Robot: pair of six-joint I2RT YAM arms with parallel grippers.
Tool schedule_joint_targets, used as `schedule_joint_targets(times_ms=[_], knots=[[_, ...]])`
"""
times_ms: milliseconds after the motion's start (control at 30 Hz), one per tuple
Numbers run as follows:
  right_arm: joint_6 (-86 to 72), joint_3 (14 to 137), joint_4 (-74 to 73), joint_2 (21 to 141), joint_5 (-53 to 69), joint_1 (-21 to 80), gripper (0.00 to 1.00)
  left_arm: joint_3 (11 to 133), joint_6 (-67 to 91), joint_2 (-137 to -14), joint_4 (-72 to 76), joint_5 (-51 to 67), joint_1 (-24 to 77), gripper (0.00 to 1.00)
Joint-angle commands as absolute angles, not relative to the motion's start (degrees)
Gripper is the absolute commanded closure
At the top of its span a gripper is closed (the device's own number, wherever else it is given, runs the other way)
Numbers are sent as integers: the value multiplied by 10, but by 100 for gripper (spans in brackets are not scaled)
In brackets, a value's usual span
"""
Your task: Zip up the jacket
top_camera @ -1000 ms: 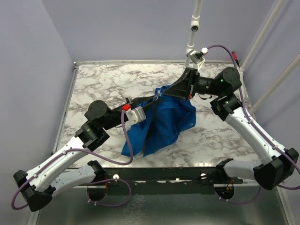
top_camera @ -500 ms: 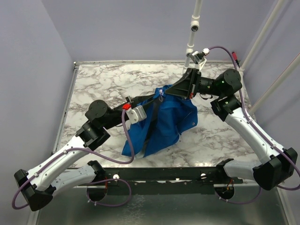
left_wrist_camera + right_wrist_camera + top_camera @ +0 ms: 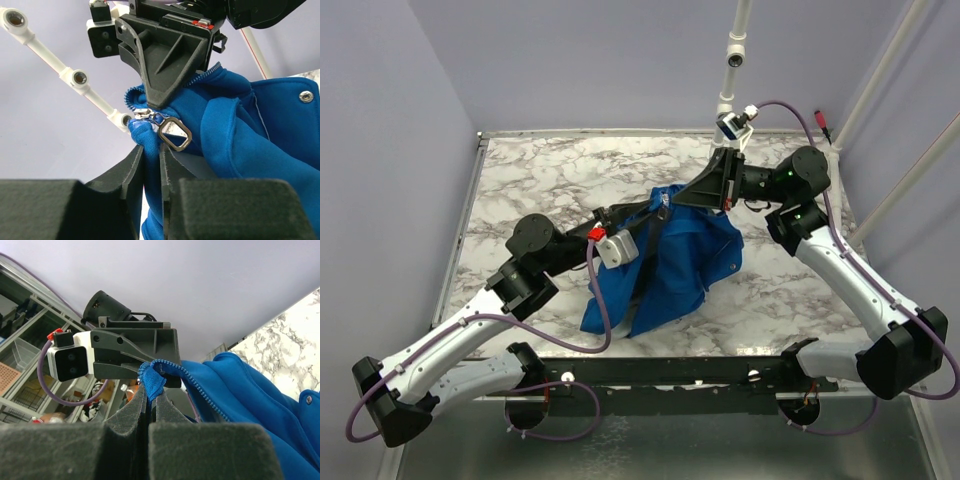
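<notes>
**Blue jacket pinched at its zipper edge by both grippers**

In the overhead view, the left gripper [image 3: 655, 208] is reached in from the lower left toward the middle of the white-and-grey marble table [image 3: 540, 170]. The soft royal-blue fabric jacket [image 3: 675, 260] is held up there at its top edge and is draped down toward the near side of the table. The right gripper [image 3: 670, 198] is brought in from the upper right, so that the two sets of fingertips are met at almost the same spot on the cloth.

Details hidden from above are given by the wrist cameras. In the left wrist view, the left gripper [image 3: 152, 152] is seen with its jaws pressed on a fold of blue fabric. Just above them lies the rectangular silver metal zipper pull [image 3: 175, 133], touching the tip of the black right gripper [image 3: 154, 100]. A run of blue zipper teeth [image 3: 210, 70] and a round metal snap [image 3: 306, 96] are seen to the right. A white jointed pipe frame [image 3: 75, 77] is crossed behind.

In the right wrist view, the right gripper [image 3: 149, 392] is closed on the rolled blue edge, with the zipper teeth [image 3: 200, 392] trailing off to the right. The zipper pull is not shown here. The black left gripper [image 3: 137, 357] is faced head-on, with its white boxed wrist camera [image 3: 70, 362] to its left.
</notes>
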State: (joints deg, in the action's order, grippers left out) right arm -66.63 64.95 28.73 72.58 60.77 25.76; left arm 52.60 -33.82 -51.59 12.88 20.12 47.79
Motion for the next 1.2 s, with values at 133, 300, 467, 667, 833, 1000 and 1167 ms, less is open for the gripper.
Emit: schedule_joint_targets(times_ms=[133,300,467,667,833,1000,1167], knots=[[-682,643,307,732,627,257,99,522,-363,-513,170,178,490,76],[-682,646,308,734,631,257,99,520,-368,-513,170,174,490,75],[-683,648,310,732,632,257,99,518,-376,-512,170,166,490,73],[-684,649,313,728,631,256,99,515,-385,-511,170,158,491,72],[-684,647,312,726,629,257,99,512,-387,-509,163,163,492,77],[-685,650,311,726,626,257,99,515,-393,-507,137,176,491,78],[-683,649,300,726,620,257,99,514,-411,-502,124,191,492,90]])
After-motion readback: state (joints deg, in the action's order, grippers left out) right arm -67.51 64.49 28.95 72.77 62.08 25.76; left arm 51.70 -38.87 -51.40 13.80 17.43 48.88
